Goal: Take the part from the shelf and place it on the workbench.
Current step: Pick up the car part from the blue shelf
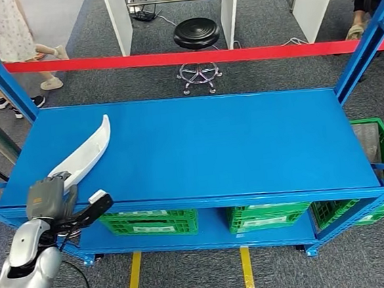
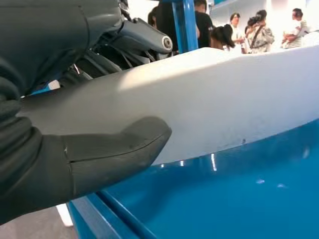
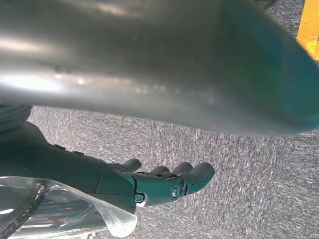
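Note:
A long, curved white part lies on the left of the blue shelf top, running from the front edge toward the back. My left hand grips its near end at the shelf's front left corner. In the left wrist view the grey thumb presses on one face of the white part and the darker fingers reach over its other side. My right hand hangs over the grey carpet with its fingers stretched out and nothing in them.
Green crates sit on the lower shelf, and another stands at the right end. A red rail runs behind the shelf between blue uprights. A black stool and a person's legs are beyond it.

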`<state>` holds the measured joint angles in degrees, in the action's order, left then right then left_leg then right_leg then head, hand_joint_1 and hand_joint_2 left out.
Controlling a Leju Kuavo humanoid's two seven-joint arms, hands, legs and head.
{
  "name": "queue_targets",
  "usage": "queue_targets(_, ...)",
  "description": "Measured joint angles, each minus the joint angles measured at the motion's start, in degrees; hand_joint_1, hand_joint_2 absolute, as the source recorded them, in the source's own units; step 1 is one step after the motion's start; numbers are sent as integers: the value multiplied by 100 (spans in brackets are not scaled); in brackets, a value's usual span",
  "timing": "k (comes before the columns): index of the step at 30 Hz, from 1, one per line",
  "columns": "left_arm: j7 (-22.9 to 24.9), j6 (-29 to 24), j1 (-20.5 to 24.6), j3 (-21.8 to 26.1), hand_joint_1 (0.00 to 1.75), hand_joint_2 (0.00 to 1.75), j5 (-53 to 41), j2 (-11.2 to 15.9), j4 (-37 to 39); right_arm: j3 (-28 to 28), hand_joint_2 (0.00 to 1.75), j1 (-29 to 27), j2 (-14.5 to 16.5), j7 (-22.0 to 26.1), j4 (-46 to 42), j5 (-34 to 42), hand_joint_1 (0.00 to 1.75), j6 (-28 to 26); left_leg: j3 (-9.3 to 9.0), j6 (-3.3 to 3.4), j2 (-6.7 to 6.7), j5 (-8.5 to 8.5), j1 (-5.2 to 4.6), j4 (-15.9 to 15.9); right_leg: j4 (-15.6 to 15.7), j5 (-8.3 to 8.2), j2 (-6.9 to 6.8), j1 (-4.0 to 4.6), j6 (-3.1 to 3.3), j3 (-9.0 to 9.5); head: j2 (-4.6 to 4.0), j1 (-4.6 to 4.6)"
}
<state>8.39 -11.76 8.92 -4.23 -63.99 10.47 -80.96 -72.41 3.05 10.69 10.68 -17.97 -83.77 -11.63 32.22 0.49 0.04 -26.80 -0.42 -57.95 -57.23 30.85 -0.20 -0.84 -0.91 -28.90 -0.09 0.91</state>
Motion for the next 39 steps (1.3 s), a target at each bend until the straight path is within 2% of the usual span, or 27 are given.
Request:
queue_targets(4,-350,-169,-189,-3,175,175,429,-41,-346,-1,0,-6,1,24,-12,111,0,-3,0,0,2,0,0,0,0,0,2,0,0,0,0,1)
queue_targets(9,-751,-684,-798,-96,175,175,906,-239,-1479,-2,0,-86,103,-116,-237,184,0,65,2,17,12,-21,-19,-22,13,-3,9,-17,-13,2,0,2)
queue_targets(14,-931,-1107,-1338,-182,175,175,1036,-399,-2206,-10,0,-225,329,-121,-659,212,0,355,6,70,11,-41,-48,-37,26,-7,6,-45,-67,11,0,4)
queue_targets(16,-1067,-1310,-1495,-195,175,175,1126,-448,-2412,-19,0,-248,423,-47,-886,279,0,558,-19,126,27,9,-32,35,12,21,10,-42,-105,1,0,2)
queue_targets(17,-1131,-1412,-1562,-205,175,175,1158,-479,-2505,-28,0,-257,460,-15,-991,314,0,651,-33,157,38,43,-18,81,-79,105,12,-36,-114,-44,0,-3)
queue_targets(18,-1179,-1494,-1625,-217,175,175,1185,-510,-2586,-39,0,-265,492,9,-1086,339,0,723,-42,181,49,68,-4,123,-295,261,12,-30,-111,-146,0,-8)
queue_targets(20,-1222,-1578,-1731,-237,175,175,1216,-562,-2693,-57,0,-282,544,28,-1238,359,0,804,-32,198,57,83,-2,138,-1008,643,14,-29,-107,-472,0,-10)
queue_targets(21,-1227,-1585,-1776,-243,175,175,1223,-580,-2721,-62,0,-295,567,30,-1295,362,0,823,-23,197,57,85,-4,135,-1355,767,13,-31,-112,-631,0,-9)
queue_targets(22,-1231,-1587,-1814,-248,175,175,1226,-597,-2739,-66,0,-307,580,30,-1341,363,0,833,-17,194,58,88,-3,129,-1538,774,12,-34,-119,-716,0,-8)
queue_targets(23,-1238,-1587,-1842,-252,175,175,1227,-615,-2754,-71,0,-318,592,29,-1386,363,0,839,-12,189,58,90,0,119,-1510,666,11,-39,-128,-703,0,-9)
queue_targets(24,-1245,-1588,-1860,-255,175,175,1227,-632,-2768,-77,0,-324,602,29,-1429,364,0,844,-8,176,57,90,8,104,-1264,467,9,-49,-137,-583,0,-9)
queue_targets(25,-1251,-1589,-1870,-256,175,175,1228,-644,-2781,-82,0,-325,609,30,-1466,364,0,845,-1,156,56,86,14,80,-899,248,5,-62,-148,-403,0,-10)
queue_targets(26,-1256,-1592,-1875,-256,175,175,1228,-652,-2798,-87,0,-321,625,31,-1496,363,0,850,19,123,55,80,13,49,-545,121,3,-67,-154,-211,0,-13)
queue_targets(27,-1260,-1595,-1878,-256,175,175,1230,-656,-2815,-90,0,-315,639,34,-1523,367,0,856,45,81,53,78,6,7,-297,43,7,-68,-147,-83,0,-11)
queue_targets(28,-1275,-1606,-1883,-257,175,175,1236,-656,-2833,-93,0,-311,655,40,-1548,379,0,877,74,39,50,85,-3,-34,-184,35,13,-66,-132,-33,1,-14)
queue_targets(31,-1451,-1761,-1937,-262,175,175,1333,-670,-2890,-131,0,-322,706,112,-1621,497,0,1090,142,-55,35,112,0,-102,-176,4,25,-59,-30,-98,1,-18)
queue_targets(32,-1559,-1870,-1976,-267,175,175,1393,-684,-2914,-156,0,-325,726,149,-1652,551,0,1199,173,-86,27,34,9,-163,-176,-26,23,-63,17,-125,0,-10)
queue_targets(33,-1679,-1998,-2024,-275,175,175,1456,-700,-2941,-182,0,-327,749,184,-1693,599,0,1300,231,-119,18,-131,20,-324,-171,-58,20,-72,67,-163,0,-4)
queue_targets(34,-1805,-2140,-2077,-286,175,175,1512,-720,-2968,-208,0,-325,766,209,-1744,631,0,1380,318,-155,11,-364,32,-593,-170,-92,17,-72,110,-203,0,4)
queue_targets(36,-2038,-2413,-2178,-318,175,175,1607,-762,-3005,-255,0,-324,787,241,-1837,665,0,1480,508,-196,10,-820,49,-1280,-174,-157,8,-57,154,-293,0,12)
queue_targets(37,-2130,-2519,-2217,-334,175,175,1645,-780,-3013,-278,0,-324,791,250,-1867,671,0,1506,563,-203,10,-946,55,-1531,-177,-184,4,-48,161,-329,0,12)
queue_targets(38,-2222,-2603,-2261,-351,175,175,1685,-801,-3019,-301,0,-323,792,261,-1888,675,0,1522,555,-199,10,-979,58,-1650,-179,-210,0,-38,163,-365,0,11)
queue_targets(39,-2312,-2666,-2307,-366,175,175,1729,-822,-3030,-320,0,-323,795,272,-1905,676,0,1533,475,-184,10,-925,58,-1605,-180,-237,-1,-25,165,-399,0,11)
